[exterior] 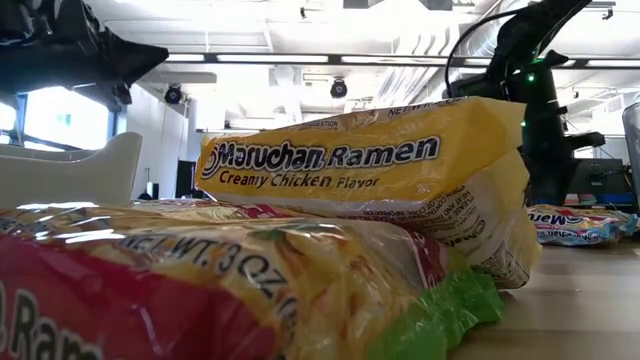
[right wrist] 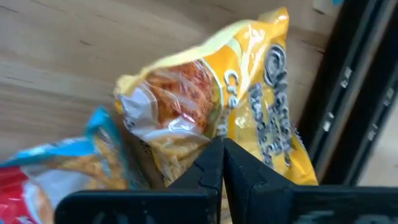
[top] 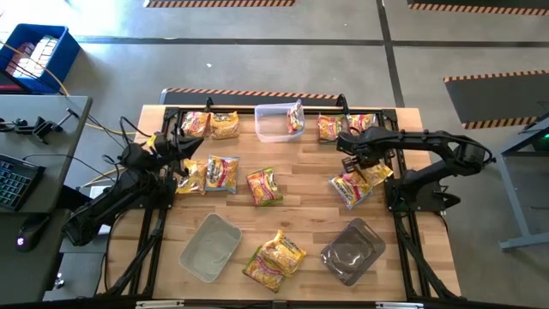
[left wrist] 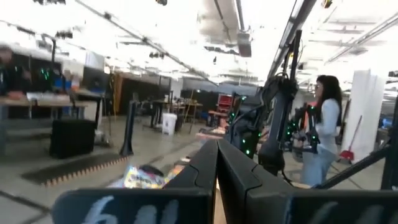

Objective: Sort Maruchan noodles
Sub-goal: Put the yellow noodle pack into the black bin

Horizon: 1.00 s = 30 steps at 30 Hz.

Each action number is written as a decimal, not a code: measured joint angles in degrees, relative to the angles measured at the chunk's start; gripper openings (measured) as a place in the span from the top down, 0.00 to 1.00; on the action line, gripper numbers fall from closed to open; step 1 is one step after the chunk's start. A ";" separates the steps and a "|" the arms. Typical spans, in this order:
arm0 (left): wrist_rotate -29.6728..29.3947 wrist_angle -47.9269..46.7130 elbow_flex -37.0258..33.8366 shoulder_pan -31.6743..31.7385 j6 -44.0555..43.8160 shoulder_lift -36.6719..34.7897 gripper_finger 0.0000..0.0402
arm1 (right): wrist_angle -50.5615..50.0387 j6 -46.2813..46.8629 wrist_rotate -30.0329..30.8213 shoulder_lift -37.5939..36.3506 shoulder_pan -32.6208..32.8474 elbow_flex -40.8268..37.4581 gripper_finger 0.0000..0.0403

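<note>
Several Maruchan noodle packets lie scattered on the wooden table (top: 300, 215). My right gripper (top: 350, 163) points down at the table's right side, shut on a yellow Creamy Chicken packet (right wrist: 249, 93). That packet (top: 375, 172) partly rests on a red-and-blue packet (right wrist: 37, 168). My left gripper (left wrist: 217, 149) is shut on nothing, raised at the table's left (top: 176, 144) and pointing out into the room. Two stacked packets (exterior: 370, 170) fill the low view close up. My right gripper pinches the yellow packet's crinkled film at its edge (right wrist: 205, 134) between the two fingertips (right wrist: 239, 165). It comes from above, pointing steeply down. The fingers hide the exact spot. The packet still lies on the table and on the neighbouring packet.
A clear tub (top: 273, 129) with one packet (top: 296, 116) in it stands at the far edge. Two more tubs (top: 210, 247) (top: 352, 251) sit near the front. Packets lie at far left (top: 210, 124), far right (top: 343, 125), centre (top: 264, 186) and front (top: 274, 256). A person (left wrist: 323, 130) stands beyond.
</note>
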 joint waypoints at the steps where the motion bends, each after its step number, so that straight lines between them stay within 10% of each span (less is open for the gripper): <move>1: 0.56 -1.21 0.00 0.00 -0.49 0.00 0.99 | -1.19 0.80 0.19 0.00 -0.30 0.00 1.00; 9: 0.65 -14.68 -0.07 0.00 0.77 0.00 0.99 | -0.51 -0.26 -1.08 0.00 -2.62 0.00 1.00; 30: -1.06 0.36 -0.04 0.02 2.64 0.00 0.99 | 31.65 -21.01 -19.48 0.04 3.63 0.34 0.98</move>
